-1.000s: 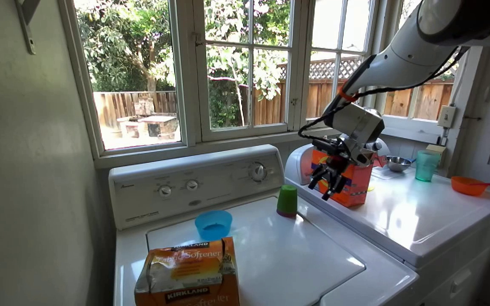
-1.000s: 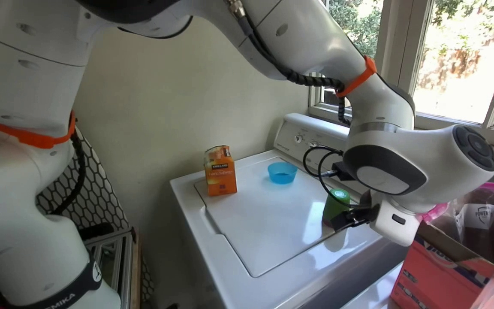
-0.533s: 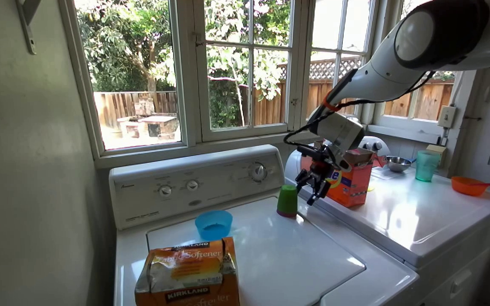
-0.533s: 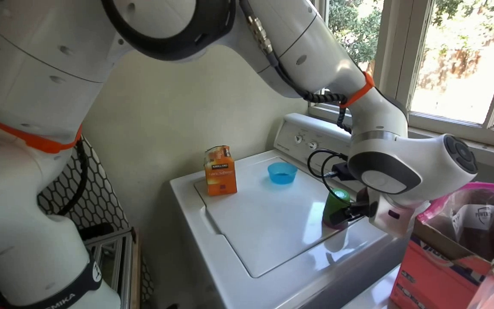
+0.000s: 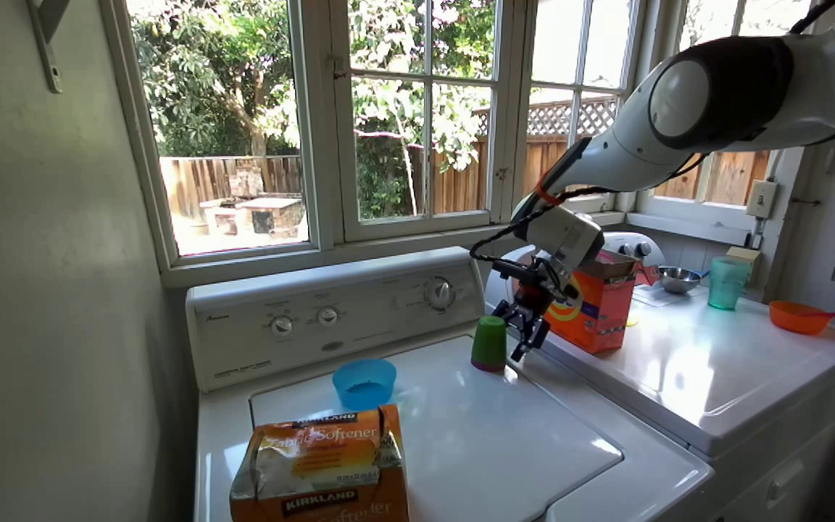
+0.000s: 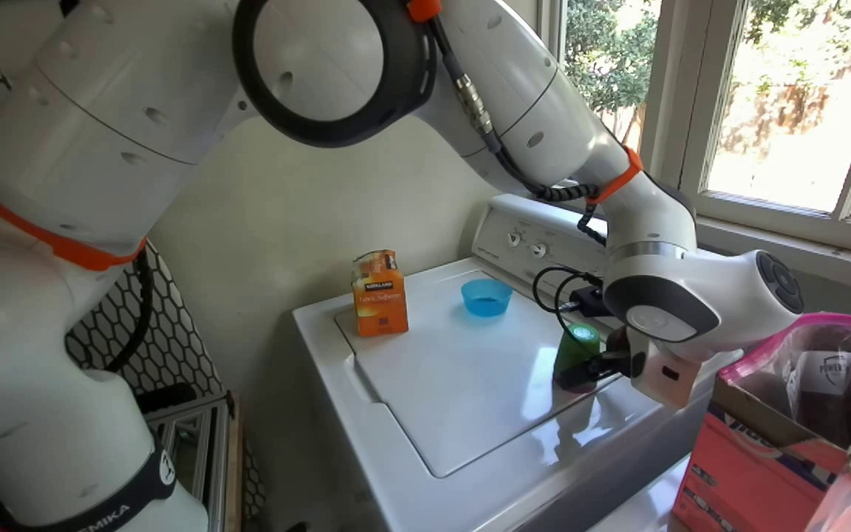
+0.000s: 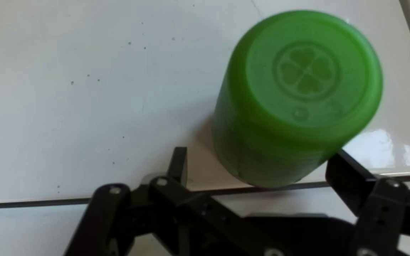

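Note:
A green cup point(image 5: 488, 342) stands upside down on the white washer lid point(image 5: 461, 420), near the lid's edge. It also shows in the wrist view point(image 7: 306, 78), with a clover mark on its base, and in an exterior view point(image 6: 579, 341), partly hidden by the gripper. My gripper point(image 7: 258, 160) is open and empty, low beside the cup. In the wrist view the left finger point(image 7: 178, 163) is apart from the cup. The right finger point(image 7: 347, 177) reaches the cup's outline; I cannot tell if it touches. The gripper also shows in an exterior view point(image 5: 510, 338).
A blue bowl point(image 5: 364, 384) and an orange fabric softener box point(image 6: 381, 299) stand on the washer. The control panel point(image 5: 359, 312) rises behind. An orange-red detergent box point(image 5: 602, 312) stands beside the arm, with a teal cup point(image 5: 727, 283), steel bowl point(image 5: 677, 280) and orange bowl point(image 5: 794, 317) beyond.
My gripper has moved down and across from in front of the detergent box to the green cup, with its fingers still apart. The cup, blue bowl and boxes have not moved.

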`<state>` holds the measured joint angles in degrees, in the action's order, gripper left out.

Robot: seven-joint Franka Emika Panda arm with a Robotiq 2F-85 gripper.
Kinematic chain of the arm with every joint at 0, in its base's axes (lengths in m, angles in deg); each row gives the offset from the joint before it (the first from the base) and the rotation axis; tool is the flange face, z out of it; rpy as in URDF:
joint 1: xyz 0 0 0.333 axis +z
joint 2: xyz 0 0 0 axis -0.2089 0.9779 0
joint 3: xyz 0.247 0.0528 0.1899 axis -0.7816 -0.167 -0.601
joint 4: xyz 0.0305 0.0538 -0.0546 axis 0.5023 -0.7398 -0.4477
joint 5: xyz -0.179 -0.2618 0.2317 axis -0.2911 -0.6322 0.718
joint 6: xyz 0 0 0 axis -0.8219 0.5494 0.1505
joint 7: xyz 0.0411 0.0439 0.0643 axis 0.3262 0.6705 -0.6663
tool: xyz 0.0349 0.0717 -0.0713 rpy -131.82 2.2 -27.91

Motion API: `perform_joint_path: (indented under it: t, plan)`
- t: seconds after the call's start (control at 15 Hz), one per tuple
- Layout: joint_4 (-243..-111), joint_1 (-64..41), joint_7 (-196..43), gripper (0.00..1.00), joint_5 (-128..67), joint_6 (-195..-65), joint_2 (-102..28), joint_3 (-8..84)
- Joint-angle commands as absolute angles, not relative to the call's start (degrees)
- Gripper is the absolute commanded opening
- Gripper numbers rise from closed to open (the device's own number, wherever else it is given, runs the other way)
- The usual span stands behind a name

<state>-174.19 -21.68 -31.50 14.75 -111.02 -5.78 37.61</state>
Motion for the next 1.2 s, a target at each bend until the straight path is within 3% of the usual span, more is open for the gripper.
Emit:
perform_joint_path:
  t: [0.0, 1.07, 1.13]
  plan:
    - [-170.1, -21.3, -30.8, 1.0, 14.5, -109.7, -2.8, 38.1]
    - [-164.6, -25.7, -37.3, 1.0, 22.4, -93.2, -1.2, 35.9]
    - [-164.4, -25.6, -37.2, 0.87, 22.5, -92.9, -1.2, 36.0]
